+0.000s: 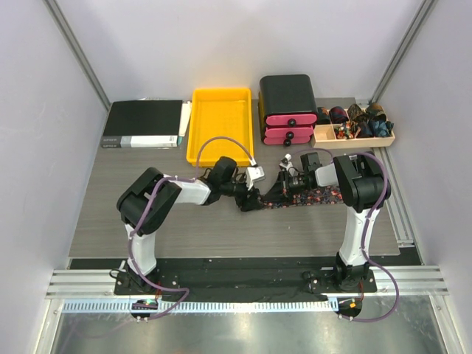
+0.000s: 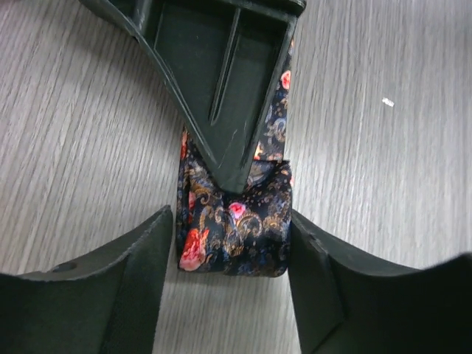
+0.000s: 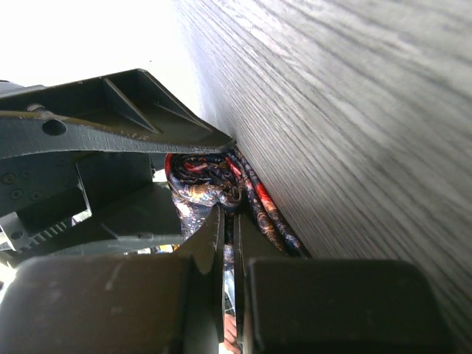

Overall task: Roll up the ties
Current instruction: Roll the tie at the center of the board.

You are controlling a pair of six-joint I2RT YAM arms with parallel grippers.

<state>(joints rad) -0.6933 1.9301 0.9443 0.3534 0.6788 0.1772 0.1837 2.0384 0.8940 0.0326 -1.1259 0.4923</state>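
A dark tie (image 1: 313, 197) with red, orange and pink speckles lies across the middle of the table. Its left end is folded into a small roll (image 2: 234, 232). My left gripper (image 2: 230, 220) is open, with its two fingers on either side of the roll. The right finger (image 2: 332, 280) is against the cloth and the left finger (image 2: 133, 280) is just clear of it. My right gripper (image 3: 230, 212) is shut on the tie's bunched folds (image 3: 203, 181); its finger (image 2: 221, 88) reaches down onto the roll from the far side. In the top view both grippers meet near the tie's left end (image 1: 254, 198).
Along the back stand a black binder (image 1: 142, 124), a yellow tray (image 1: 220, 125), a black box with pink drawers (image 1: 287, 110) and a wooden box (image 1: 354, 137) holding several rolled ties. The grey wood table (image 1: 165, 234) ends at a metal rail in front.
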